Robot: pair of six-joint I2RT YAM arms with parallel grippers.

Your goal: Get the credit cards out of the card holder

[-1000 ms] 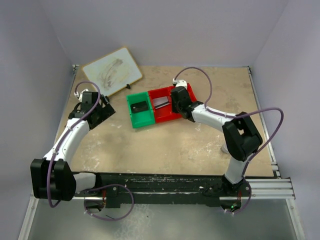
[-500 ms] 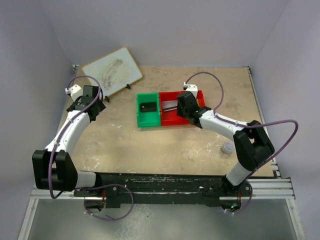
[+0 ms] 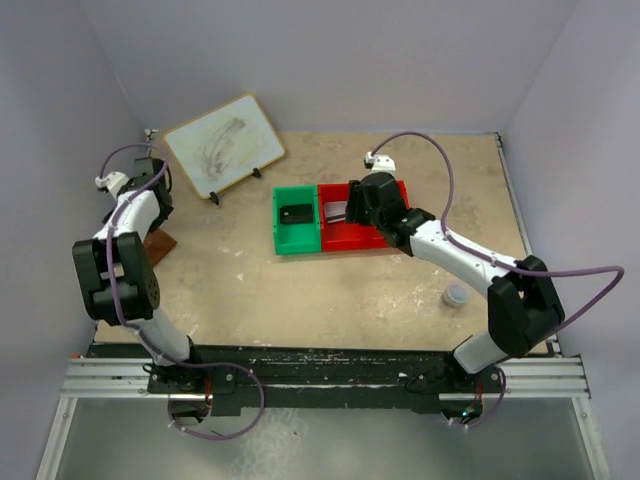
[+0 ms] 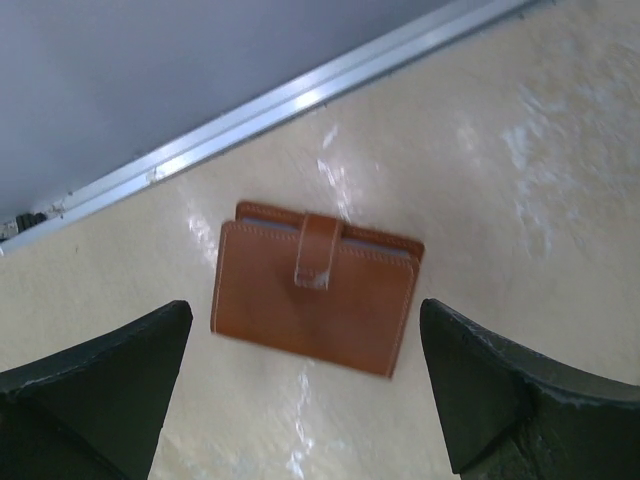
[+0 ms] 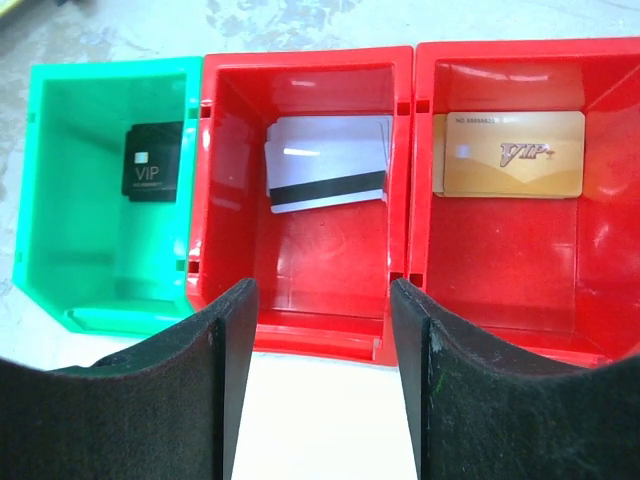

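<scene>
Tabletop (image 3: 300, 300): pale and scuffed on my feed, carrying everything
Red bins (image 5: 300, 250): two side by side, with a green bin (image 5: 90, 250) touching their left side
Left claw (image 4: 305, 310): spread wide, gripping nothing, hanging over the card holder
Right claw (image 5: 322, 290): jaws apart, empty, above the middle bin's near wall
Card holder (image 4: 315, 290): closed, tab over the flap, flat on the tabletop beside the left rail
Cards: black card (image 5: 153, 158) in the green bin, striped white card (image 5: 327, 163) in the middle bin (possibly a stack, I can't tell), gold card (image 5: 512, 153) in the right bin

We are seeing soft, even overhead light casting faint shadows. Glare is streaking the table (image 4: 520, 150) around the slightly blurred card holder (image 4: 315, 300), and the red bin (image 5: 320, 285) is glinting behind the out-of-focus right fingers (image 5: 130, 400).
</scene>
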